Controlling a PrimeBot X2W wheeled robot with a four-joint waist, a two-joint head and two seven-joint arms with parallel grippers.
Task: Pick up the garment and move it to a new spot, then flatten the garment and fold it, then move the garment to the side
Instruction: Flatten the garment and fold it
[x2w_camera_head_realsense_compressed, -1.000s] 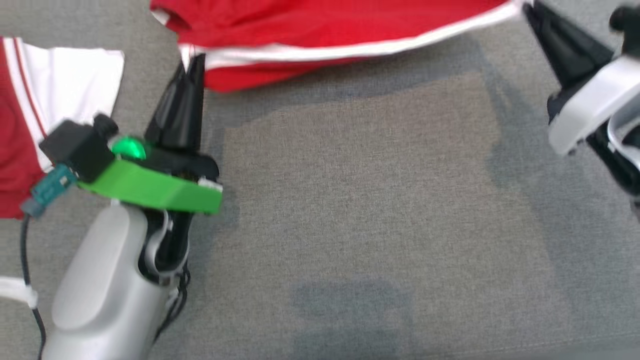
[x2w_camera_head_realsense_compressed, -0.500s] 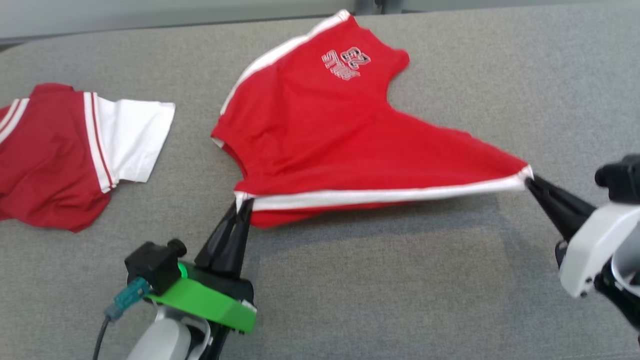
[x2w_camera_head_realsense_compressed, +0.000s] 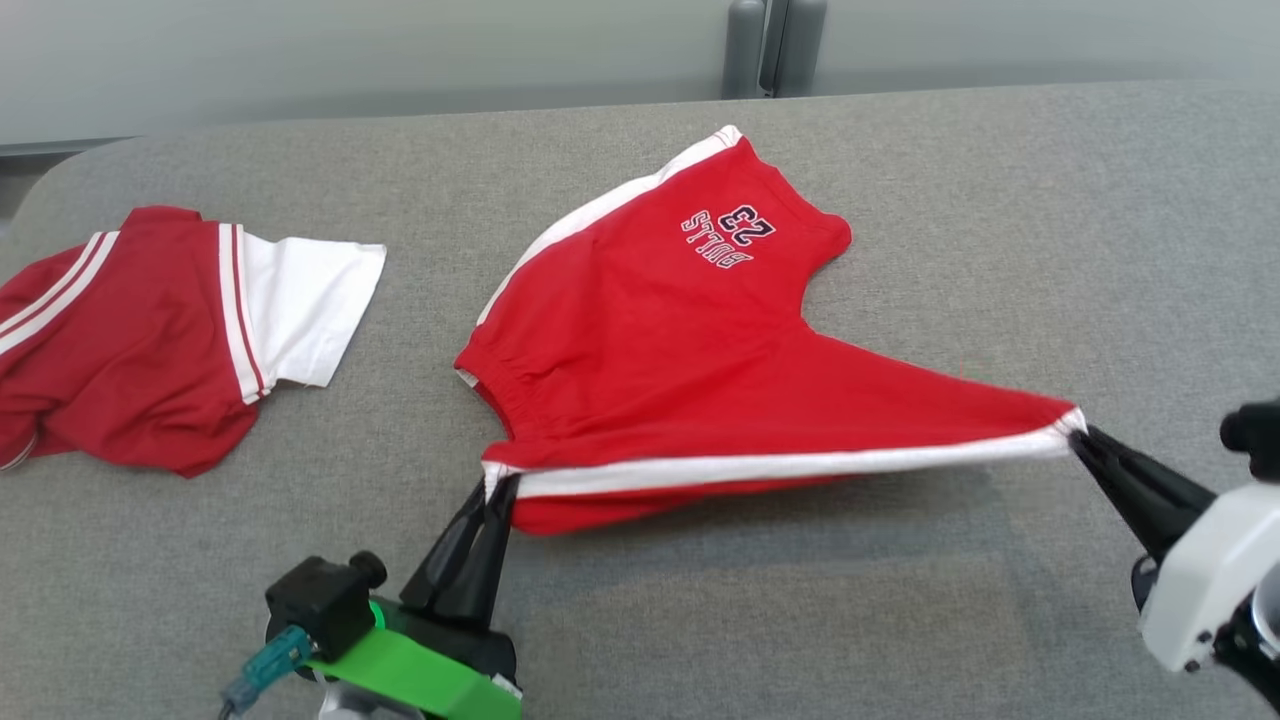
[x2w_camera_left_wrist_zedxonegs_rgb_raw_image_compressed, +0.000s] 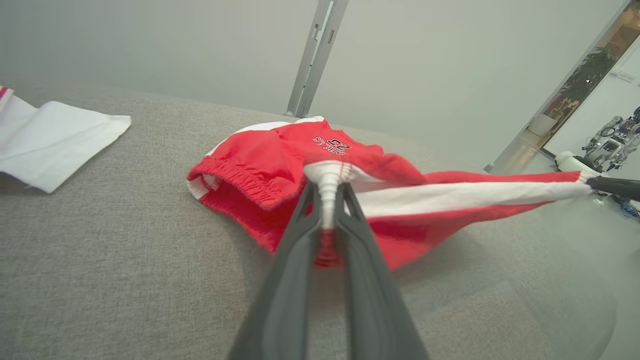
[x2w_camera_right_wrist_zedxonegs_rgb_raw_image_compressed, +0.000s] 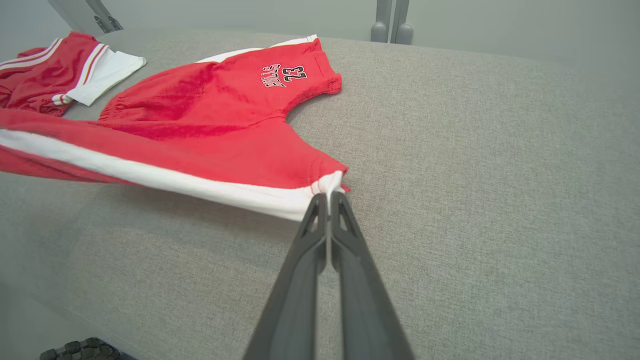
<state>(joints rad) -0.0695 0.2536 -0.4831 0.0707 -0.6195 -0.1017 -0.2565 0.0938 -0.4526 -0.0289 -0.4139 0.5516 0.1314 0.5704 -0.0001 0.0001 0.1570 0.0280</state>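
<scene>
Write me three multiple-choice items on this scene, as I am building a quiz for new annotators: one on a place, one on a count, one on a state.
1. In the head view, where does the red and white top lie relative to the red shorts?
A. apart, to their left
B. apart, to their right
C. on top of them

2. How many garments are on the grey surface?
A. one
B. two
C. three

3. What state is the left gripper in?
A. open above the shorts
B. shut on the shorts' white-striped edge
C. shut on nothing

Answers:
1 A, bare grey surface separates the top at the left from the shorts.
2 B, only the shorts and the top are there.
3 B, the left wrist view shows white fabric bunched between its fingers.
</scene>
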